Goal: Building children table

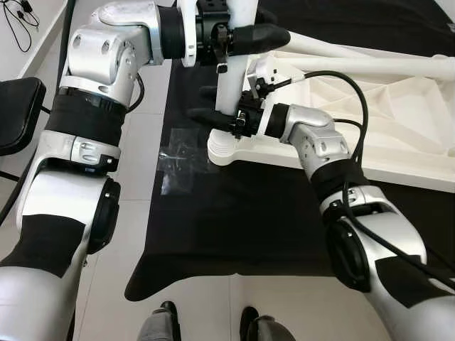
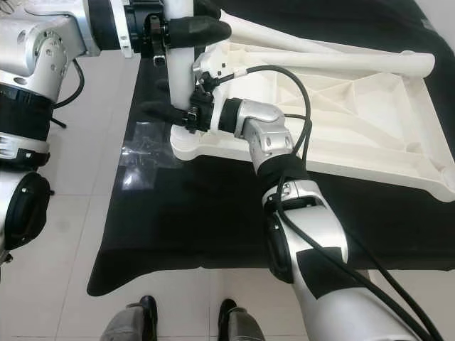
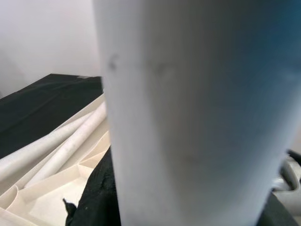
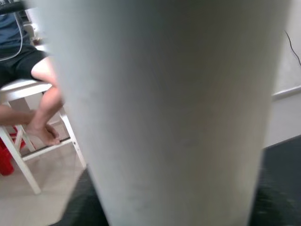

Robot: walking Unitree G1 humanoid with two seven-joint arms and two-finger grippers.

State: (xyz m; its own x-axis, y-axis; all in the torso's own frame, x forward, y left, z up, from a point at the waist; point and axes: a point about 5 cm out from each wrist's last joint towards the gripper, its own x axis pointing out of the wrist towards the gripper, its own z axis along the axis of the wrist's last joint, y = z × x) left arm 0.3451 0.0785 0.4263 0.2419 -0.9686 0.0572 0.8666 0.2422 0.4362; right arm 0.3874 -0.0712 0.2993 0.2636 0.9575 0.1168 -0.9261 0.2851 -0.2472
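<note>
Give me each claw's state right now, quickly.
Left claw: closed on the upright white table leg, high up.
Right claw: closed on the same leg, lower down.

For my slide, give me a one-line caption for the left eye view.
Both grippers, left above right, clamp an upright white table leg at the upturned tabletop's corner socket.

Two glossy silver-shelled robot arms (image 1: 92,78), black fabric bands wrapping segments, round black joint caps. Loose black cables (image 1: 355,106) looping along right arm. Dark feet (image 1: 167,312) lower centre of frame.
</note>
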